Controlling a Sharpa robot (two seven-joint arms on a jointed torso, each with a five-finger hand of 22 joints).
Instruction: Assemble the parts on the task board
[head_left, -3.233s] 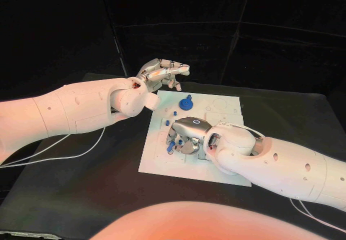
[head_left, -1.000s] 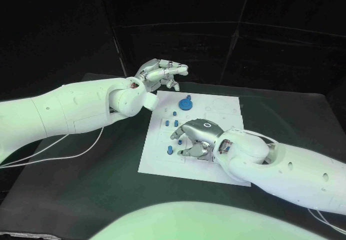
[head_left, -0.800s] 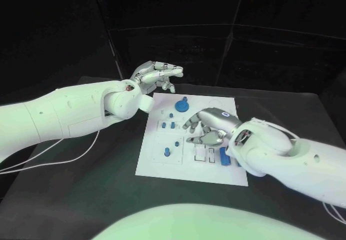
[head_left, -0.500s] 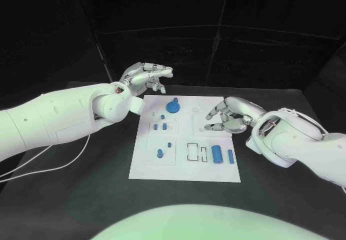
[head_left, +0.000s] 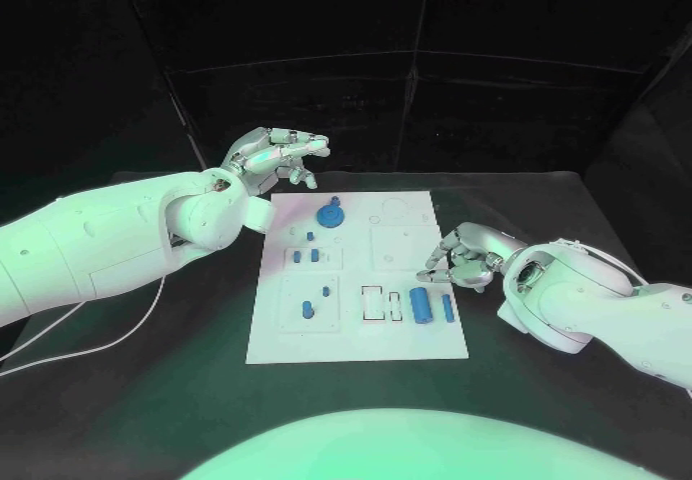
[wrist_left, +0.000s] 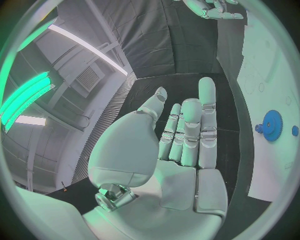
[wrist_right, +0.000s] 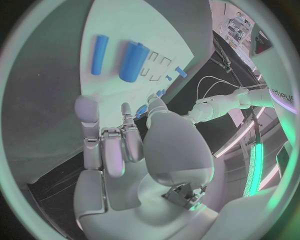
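Now both empty: left robot hand (head_left: 274, 152) fingers spread; right robot hand (head_left: 464, 256) fingers curled

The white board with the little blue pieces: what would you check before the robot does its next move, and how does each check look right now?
1. Right robot hand holds nothing: ok, fingers loosely curled, nothing between them.
2. Left robot hand holds nothing: ok, fingers apart in the left wrist view.
3. Both hands off the task board: ok; right one above its right edge, left one beyond its far left corner.
4. Two blue cylinders within view: ok, lying side by side on the board.
5. Blue gear seated properly: cannot tell.
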